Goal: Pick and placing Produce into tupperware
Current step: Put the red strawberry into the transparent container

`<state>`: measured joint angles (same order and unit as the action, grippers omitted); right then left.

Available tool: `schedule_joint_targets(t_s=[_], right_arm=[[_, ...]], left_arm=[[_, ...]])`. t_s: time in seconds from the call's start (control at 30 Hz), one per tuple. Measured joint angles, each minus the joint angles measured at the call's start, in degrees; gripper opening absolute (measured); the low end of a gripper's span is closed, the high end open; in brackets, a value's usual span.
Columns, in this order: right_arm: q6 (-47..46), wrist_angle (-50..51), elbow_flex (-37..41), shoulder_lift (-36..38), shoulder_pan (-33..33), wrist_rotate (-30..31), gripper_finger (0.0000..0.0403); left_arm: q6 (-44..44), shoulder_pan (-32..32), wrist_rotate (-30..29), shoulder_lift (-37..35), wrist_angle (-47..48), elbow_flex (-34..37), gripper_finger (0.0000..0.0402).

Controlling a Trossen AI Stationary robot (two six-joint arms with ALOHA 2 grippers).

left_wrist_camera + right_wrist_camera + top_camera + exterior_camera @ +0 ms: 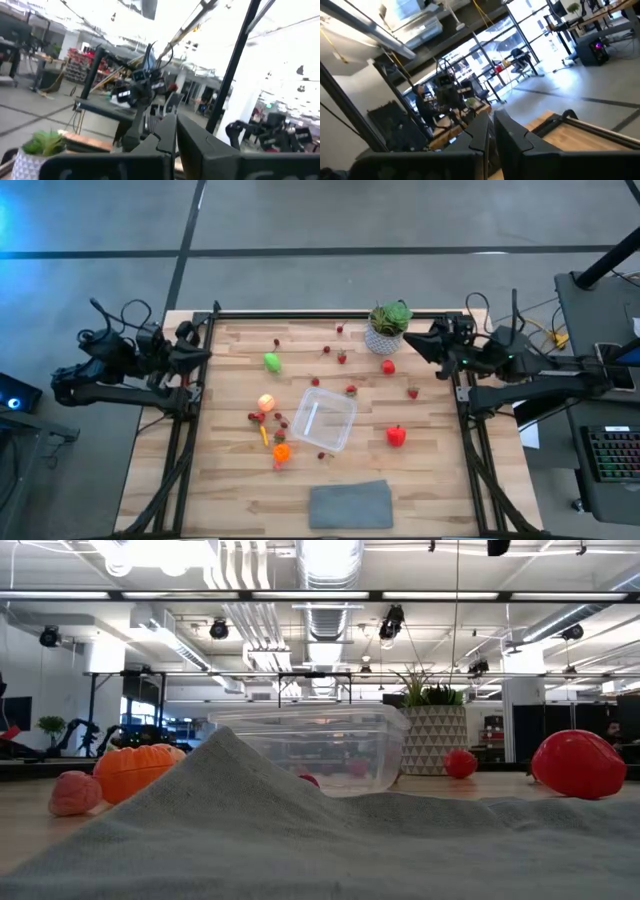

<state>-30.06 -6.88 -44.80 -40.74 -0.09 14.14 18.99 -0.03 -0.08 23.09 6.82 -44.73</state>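
**Both arms parked at the edges, fruit scattered round an empty tub**

At nine o'clock, the left gripper (203, 356) hangs over the worktop's (430, 480) left rim, jaws pressed together on nothing. Just inside it lies a green piece (272, 362). Nearer the middle, a peach-yellow piece (266, 402), an orange stick (264, 435) and an orange pumpkin-like piece (281, 452) cluster with a few dark red berries (253, 417) at the tub's eight o'clock side.

The clear tub (324, 420) sits at the centre, slightly turned, with nothing in it that I can make out. A grey cloth (350, 505) lies at six o'clock. More berries dot the far boards, with one (351, 390) just beside the tub's rim.

A red pepper (396, 436) rests at the tub's four o'clock, a red fruit (388, 366) toward two o'clock, near the potted plant (388, 328). At three o'clock the right gripper (412, 342) waits by the plant, jaws together, empty.
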Motion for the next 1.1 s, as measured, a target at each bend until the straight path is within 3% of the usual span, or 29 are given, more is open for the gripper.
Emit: schedule_joint_targets(t_s=[0.17, 0.43, 0.97, 1.1], right_arm=[[-1.19, 0.01, 0.02, -1.91, -0.04, 0.36, 0.0022], [-14.08, -0.27, 0.02, -4.07, -0.05, 0.49, 0.0022], [-14.27, -10.59, 0.02, -10.74, -0.05, 1.11, 0.0022], [-13.80, -10.50, 0.02, -11.47, -0.57, 6.55, 0.0022]], left_arm=[[0.17, -0.02, -0.02, -0.22, -1.57, -0.02, 0.0000], [0.14, 0.00, -0.20, -0.11, -2.44, -0.02, 0.0000], [-4.44, 0.02, -0.48, -0.13, -2.50, -0.02, 0.0000], [-2.20, 0.02, -0.50, -0.13, -2.50, -0.02, 0.0000]])
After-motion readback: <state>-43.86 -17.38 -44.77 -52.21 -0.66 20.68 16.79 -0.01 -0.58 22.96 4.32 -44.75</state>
